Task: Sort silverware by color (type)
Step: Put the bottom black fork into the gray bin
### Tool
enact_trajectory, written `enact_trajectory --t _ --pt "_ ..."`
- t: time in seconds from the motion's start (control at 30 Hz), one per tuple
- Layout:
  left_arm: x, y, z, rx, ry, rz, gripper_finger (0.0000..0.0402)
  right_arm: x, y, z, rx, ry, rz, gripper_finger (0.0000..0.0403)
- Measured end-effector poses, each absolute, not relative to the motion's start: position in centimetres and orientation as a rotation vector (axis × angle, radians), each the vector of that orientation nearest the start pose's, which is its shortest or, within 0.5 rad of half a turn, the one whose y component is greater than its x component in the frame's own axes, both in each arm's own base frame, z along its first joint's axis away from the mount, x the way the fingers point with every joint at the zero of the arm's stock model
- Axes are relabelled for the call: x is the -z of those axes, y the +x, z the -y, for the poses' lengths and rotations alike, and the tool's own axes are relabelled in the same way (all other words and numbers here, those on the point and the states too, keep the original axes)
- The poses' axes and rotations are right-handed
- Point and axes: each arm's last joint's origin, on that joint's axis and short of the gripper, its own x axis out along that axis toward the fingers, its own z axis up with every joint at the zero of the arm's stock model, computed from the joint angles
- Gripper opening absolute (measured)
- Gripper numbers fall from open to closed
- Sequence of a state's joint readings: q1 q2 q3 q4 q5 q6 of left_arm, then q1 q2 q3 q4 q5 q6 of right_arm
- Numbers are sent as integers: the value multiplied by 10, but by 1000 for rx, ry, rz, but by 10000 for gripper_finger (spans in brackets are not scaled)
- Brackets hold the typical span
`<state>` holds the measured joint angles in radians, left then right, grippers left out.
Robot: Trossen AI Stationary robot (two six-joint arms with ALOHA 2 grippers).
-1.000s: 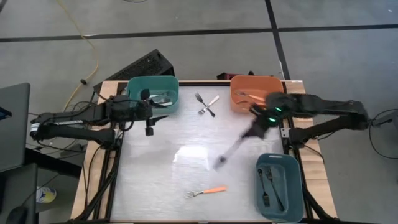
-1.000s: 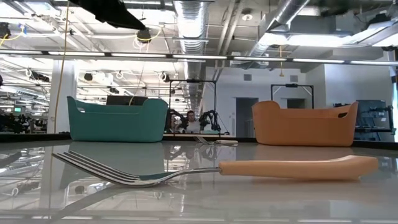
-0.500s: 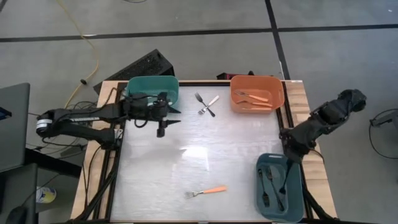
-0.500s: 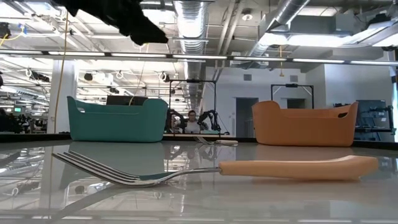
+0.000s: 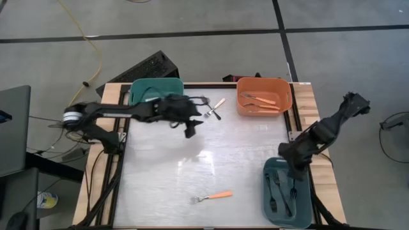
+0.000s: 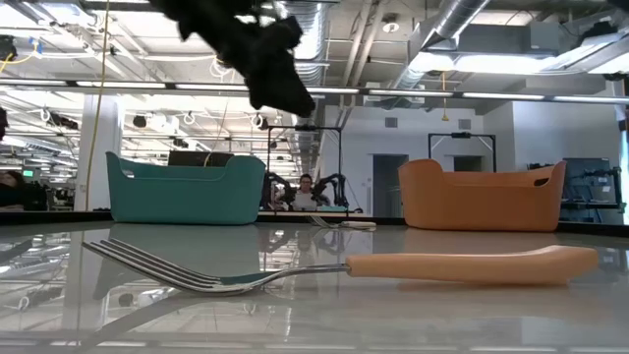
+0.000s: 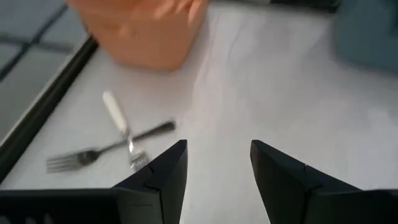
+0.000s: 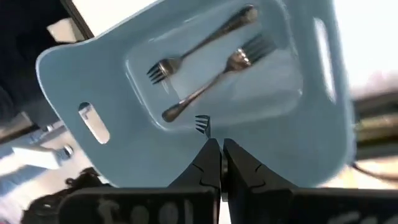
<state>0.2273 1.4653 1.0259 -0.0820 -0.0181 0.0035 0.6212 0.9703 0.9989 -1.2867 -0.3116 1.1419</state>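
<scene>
- Silverware left on the table (image 5: 153, 191) comes to three forks: a crossed pair, one white-handled fork (image 5: 218, 104) over one dark-handled fork (image 5: 209, 107), near the far edge between the teal bin (image 5: 138, 89) and the orange bin (image 5: 281, 89), and an orange-handled fork (image 5: 212, 197) alone near the front edge.
- Other forks already lie sorted: orange-handled ones in the orange bin, dark ones in the blue bin (image 5: 305, 191) at the front right.
- Left gripper (image 5: 188, 122) hangs above the table just off the teal bin, its jaws apart and empty; the left wrist view shows both fingers (image 7: 158, 177) spread with bare table between them.
- From that gripper the crossed pair lies just beside it, toward the orange bin; in the left wrist view the white-handled fork (image 7: 118, 118) and dark-handled fork (image 7: 106, 148) sit ahead and off to one side of the fingers.
- The pair's two long axes cross each other, so any pinch must pick one handle away from the crossing.
- Right gripper (image 5: 295, 171) is closed above the blue bin (image 8: 298, 118), pinching a small fork by its handle so that only the fork tines (image 8: 201, 124) stick out, over two dark forks (image 8: 205, 62) in the bin.
- My judgement: the left arm is far nearer the crossed pair, and the lone orange-handled fork is well apart from both arms.
</scene>
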Motion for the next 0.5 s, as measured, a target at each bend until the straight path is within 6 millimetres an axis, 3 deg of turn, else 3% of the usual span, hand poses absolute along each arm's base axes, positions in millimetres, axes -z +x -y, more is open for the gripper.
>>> enact_trajectory --t 0.13,0.33,0.5 --pt "-269 346 -88 -238 -21 -702 163 -278 118 -95 -57 680 -1519 24" --pt "-263 382 -119 -137 84 -879 168 -266 122 -94 -70 672 -1503 27" --pt "-262 400 -144 -123 146 -938 170 -265 121 -92 -33 670 -1490 76"
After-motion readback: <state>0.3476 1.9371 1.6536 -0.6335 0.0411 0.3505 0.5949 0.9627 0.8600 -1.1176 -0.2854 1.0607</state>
